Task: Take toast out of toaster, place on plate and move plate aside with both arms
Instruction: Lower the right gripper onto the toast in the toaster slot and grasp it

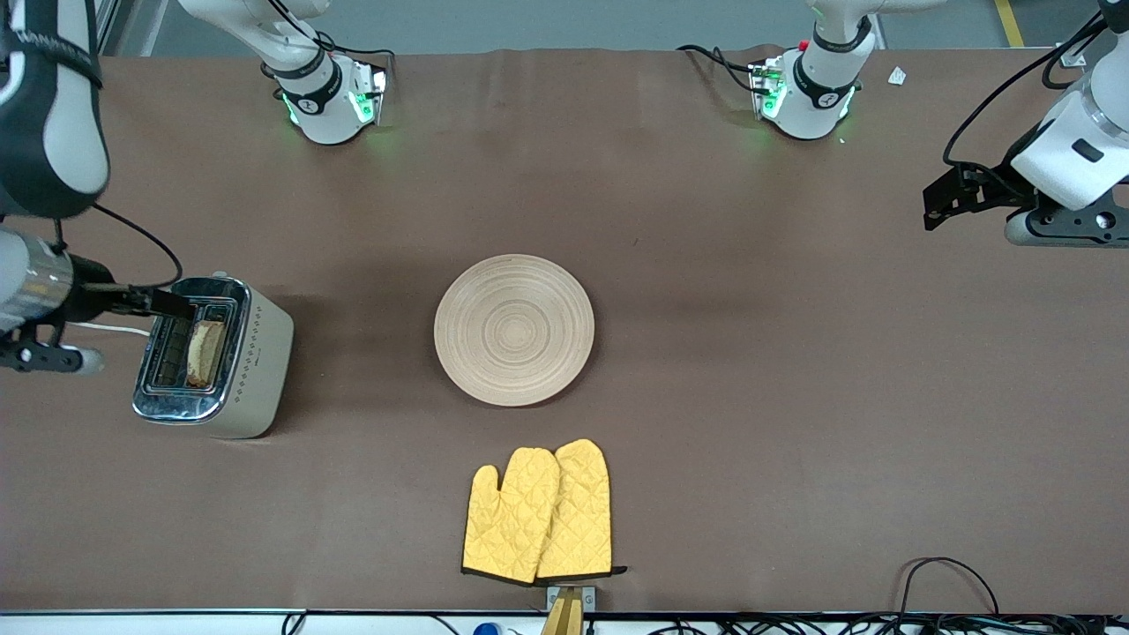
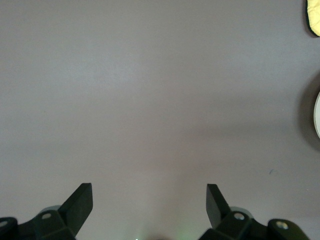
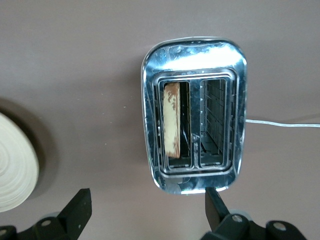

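The toast (image 1: 205,353) stands upright in one slot of a chrome toaster (image 1: 256,370) toward the right arm's end of the table. In the right wrist view the toast (image 3: 172,120) fills the slot nearer the plate (image 3: 12,165). My right gripper (image 1: 176,304) hovers open over one end of the toaster (image 3: 195,60), touching nothing; its midpoint (image 3: 147,200) is beside the chrome rim. The pale wooden plate (image 1: 514,329) lies bare at the table's middle. My left gripper (image 1: 939,203) waits open over bare table at the left arm's end, and its midpoint (image 2: 149,195) has nothing between the fingers.
Two yellow oven mitts (image 1: 538,516) lie nearer to the front camera than the plate. A white cord (image 1: 110,329) trails from the toaster toward the table's end. The left wrist view catches the plate's edge (image 2: 317,115) and a mitt corner (image 2: 314,17).
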{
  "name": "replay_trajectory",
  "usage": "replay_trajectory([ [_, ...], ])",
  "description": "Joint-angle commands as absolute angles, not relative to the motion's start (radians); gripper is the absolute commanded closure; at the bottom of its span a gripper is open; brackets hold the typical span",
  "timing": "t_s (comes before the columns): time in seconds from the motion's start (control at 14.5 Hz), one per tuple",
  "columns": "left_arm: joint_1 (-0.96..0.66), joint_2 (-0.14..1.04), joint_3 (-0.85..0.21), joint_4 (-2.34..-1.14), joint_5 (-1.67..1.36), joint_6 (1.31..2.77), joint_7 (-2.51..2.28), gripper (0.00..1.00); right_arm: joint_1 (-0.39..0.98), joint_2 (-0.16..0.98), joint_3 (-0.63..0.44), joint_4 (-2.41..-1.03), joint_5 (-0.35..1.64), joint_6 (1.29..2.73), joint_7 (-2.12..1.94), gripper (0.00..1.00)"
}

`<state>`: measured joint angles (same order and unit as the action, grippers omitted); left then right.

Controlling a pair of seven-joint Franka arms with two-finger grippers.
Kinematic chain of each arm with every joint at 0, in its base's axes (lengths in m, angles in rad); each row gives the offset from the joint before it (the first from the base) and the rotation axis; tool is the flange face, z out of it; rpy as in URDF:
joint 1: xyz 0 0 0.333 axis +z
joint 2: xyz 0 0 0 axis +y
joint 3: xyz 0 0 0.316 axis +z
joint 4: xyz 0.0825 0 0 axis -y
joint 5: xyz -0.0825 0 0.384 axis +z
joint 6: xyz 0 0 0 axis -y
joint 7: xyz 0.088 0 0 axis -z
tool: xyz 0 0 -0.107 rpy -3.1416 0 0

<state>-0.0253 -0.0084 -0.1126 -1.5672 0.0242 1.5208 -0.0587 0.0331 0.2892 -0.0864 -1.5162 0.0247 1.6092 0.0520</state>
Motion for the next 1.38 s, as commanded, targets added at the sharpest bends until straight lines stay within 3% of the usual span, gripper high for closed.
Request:
replay_trajectory([
  [0.0,-0.025,0.003,-0.110,-1.539,0.029,1.503,-0.044,0.00,0.022,0.362,-0.089,-1.512,0.040,1.626,0.043,0.00],
  [0.28,-0.023,0.003,-0.110,-1.539,0.029,1.503,-0.043,0.00,0.011,0.423,-0.089,-1.513,0.037,1.654,0.043,0.03],
  [0.41,-0.023,0.005,-0.110,-1.539,0.028,1.503,-0.043,0.00,-0.003,0.445,-0.089,-1.513,0.035,1.661,0.043,0.16],
  [0.76,-0.023,0.003,-0.110,-1.540,0.028,1.503,-0.043,0.00,-0.006,0.456,-0.089,-1.513,0.031,1.669,0.032,0.59],
  [0.97,-0.023,0.003,-0.110,-1.540,0.028,1.503,-0.043,0.00,-0.005,0.456,-0.089,-1.511,0.029,1.667,0.032,0.78],
  [1.11,-0.023,0.003,-0.110,-1.540,0.028,1.503,-0.043,0.00,-0.002,0.454,-0.089,-1.505,0.029,1.666,0.032,0.87],
  [1.31,-0.023,0.003,-0.110,-1.540,0.028,1.503,-0.043,0.00,0.005,0.427,-0.087,-1.471,0.026,1.658,0.031,0.89],
])
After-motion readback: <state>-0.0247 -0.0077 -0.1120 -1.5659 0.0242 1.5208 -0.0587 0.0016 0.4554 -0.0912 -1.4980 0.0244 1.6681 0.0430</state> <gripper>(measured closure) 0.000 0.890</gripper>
